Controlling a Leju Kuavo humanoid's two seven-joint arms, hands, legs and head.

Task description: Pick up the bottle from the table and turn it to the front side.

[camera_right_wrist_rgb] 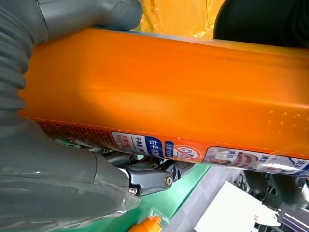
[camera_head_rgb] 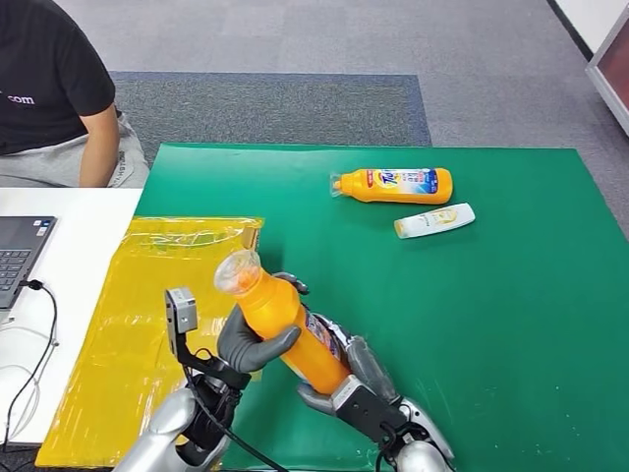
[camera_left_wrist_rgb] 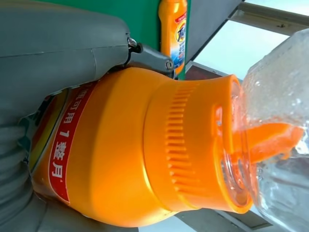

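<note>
Nearest the camera, both hands have the orange bottle lifted off the green counter, close to its near edge. The left hand is wrapped around the upper body just below the neck, thumb across the front, fingers closed on it; the right hand closes around the lower body and base. The bottle's long axis runs on a slant, clear cap up and toward the far-left, base down toward the near-right, so each hand has 1 end and any turn has to go around that axis. In the right wrist view the label runs as a strip along 1 edge of the plain orange side, so I judge the front is not yet facing up and a roll is still needed. The bottle is glossy orange with a ribbed collar, an orange nozzle under the clear cap, and a red band of print. Toward the far edge lie 2 more: another orange bottle and a white tube just beside it, both on their sides.
</note>
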